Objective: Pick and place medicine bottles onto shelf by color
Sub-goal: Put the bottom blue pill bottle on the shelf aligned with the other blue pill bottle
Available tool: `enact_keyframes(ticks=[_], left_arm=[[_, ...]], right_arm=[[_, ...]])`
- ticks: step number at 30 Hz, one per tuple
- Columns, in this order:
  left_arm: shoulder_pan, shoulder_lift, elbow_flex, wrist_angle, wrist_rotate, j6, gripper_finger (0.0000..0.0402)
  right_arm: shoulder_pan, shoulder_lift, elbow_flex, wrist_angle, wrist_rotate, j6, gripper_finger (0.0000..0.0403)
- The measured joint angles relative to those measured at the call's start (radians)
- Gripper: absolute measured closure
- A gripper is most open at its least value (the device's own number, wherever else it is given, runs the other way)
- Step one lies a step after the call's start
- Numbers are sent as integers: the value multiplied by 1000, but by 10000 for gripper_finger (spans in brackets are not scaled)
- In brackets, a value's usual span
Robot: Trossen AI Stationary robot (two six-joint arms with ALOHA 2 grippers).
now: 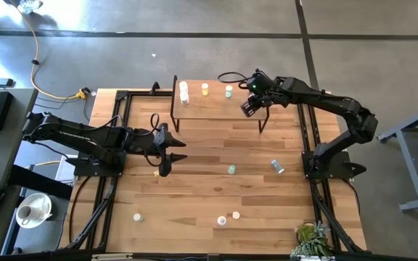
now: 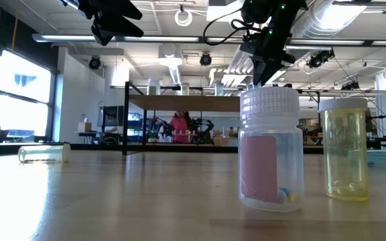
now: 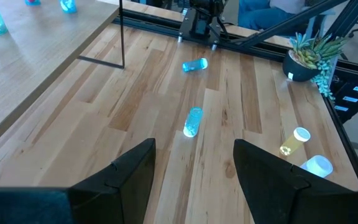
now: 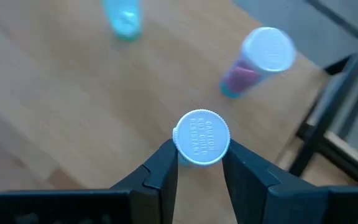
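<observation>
A small bottle with a white cap (image 4: 201,137) sits between the two dark fingers of the right gripper (image 1: 250,107), and the fingers press on its cap from both sides. This gripper hangs over the right end of the shelf (image 1: 216,109), the little wood board on thin black legs at the far side of the table (image 1: 194,196). Four more bottles stand on the shelf: two white ones (image 1: 184,90), a yellow one (image 1: 205,89) and a green one (image 1: 228,90). In the right wrist view, a pink bottle (image 4: 257,62) and a blue-green bottle (image 4: 122,17) show near the held one. On the table, a green bottle (image 1: 231,170) and a bluish bottle (image 1: 276,167) lie near the middle, and a few pale ones (image 1: 228,217) sit nearer the front edge. The left gripper (image 1: 163,152) waits over the left part of the table, with its fingers wide apart and nothing in them.
</observation>
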Motion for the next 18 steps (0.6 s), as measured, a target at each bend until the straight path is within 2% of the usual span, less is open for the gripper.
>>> enact_keyframes(ticks=[18], left_arm=[[0, 0, 0, 0, 0, 0, 195]], right_arm=[[-1, -1, 0, -1, -51, 16, 300]])
